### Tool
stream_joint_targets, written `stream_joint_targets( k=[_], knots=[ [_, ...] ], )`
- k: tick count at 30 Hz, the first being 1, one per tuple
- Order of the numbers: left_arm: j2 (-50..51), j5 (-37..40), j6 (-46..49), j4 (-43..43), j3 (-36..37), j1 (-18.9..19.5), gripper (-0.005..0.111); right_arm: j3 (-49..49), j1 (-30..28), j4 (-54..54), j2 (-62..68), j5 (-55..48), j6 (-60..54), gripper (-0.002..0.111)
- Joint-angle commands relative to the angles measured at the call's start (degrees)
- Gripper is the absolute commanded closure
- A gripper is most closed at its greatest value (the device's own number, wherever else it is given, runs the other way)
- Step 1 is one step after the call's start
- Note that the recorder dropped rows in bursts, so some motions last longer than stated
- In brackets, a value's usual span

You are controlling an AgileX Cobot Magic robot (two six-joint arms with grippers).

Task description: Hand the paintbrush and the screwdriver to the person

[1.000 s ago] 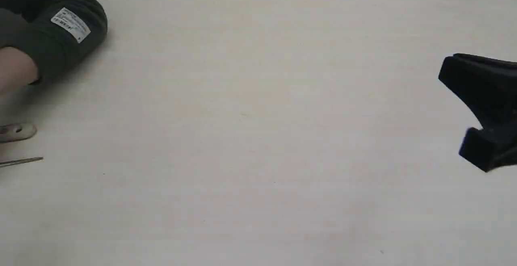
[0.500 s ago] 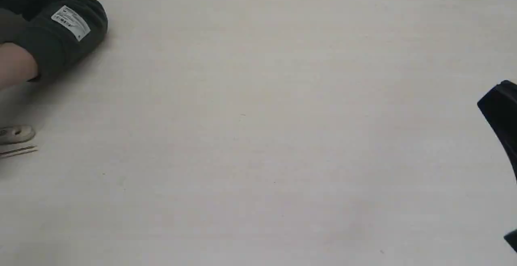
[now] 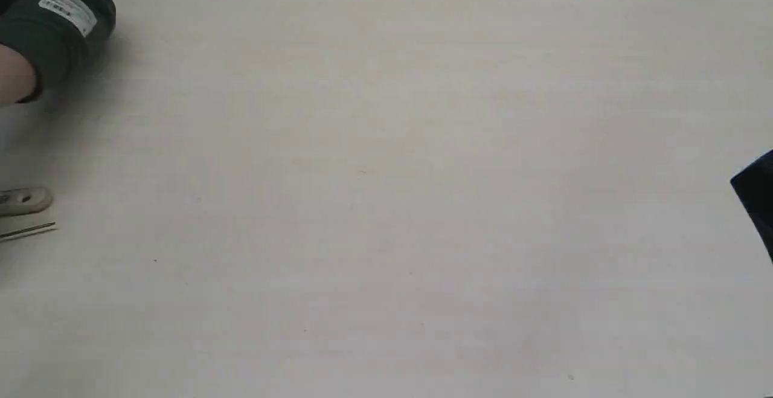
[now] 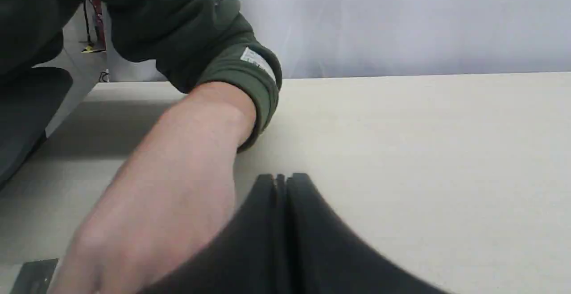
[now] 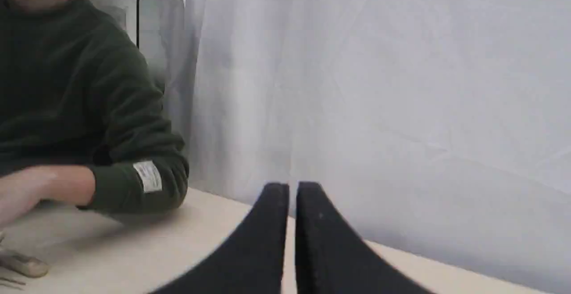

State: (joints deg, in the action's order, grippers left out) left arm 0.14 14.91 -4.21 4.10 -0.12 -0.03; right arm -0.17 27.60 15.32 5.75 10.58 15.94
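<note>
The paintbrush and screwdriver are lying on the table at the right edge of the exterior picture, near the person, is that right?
Not quite. The exterior view shows the paintbrush and screwdriver lying on the table at the left edge, near the person.

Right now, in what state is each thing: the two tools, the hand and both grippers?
paintbrush: lying on the table, free of the grippers; only its handle end shows.
screwdriver: lying beside the paintbrush, free of the grippers; only its shaft shows.
person's hand: low over the table; fingers hidden.
left gripper: shut, empty.
right gripper: shut, empty.
</note>
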Motion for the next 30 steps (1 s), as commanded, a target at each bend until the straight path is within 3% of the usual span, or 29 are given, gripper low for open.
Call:
stream_joint_targets(
  k=[1,4,7,30],
  knots=[
    [-0.14,-0.61,-0.12,-0.20,0.12,-0.27,0.107,0.17,-0.10,-4.78,-0.21,-7.94,-0.10,0.104],
    [-0.14,-0.61,-0.12,-0.20,0.12,-0.27,0.107,0.17,-0.10,-11.09,-0.21,-15.46,0.07,0.104],
    [-0.14,-0.62,-0.12,-0.09,0.12,-0.27,0.107,0.17,-0.10,-14.29,-0.21,-15.65,0.02,0.104],
    [-0.14,-0.62,-0.12,-0.09,0.12,-0.27,0.107,0.17,-0.10,-12.76,-0.21,-16.50,0.17,0.104]
  ],
)
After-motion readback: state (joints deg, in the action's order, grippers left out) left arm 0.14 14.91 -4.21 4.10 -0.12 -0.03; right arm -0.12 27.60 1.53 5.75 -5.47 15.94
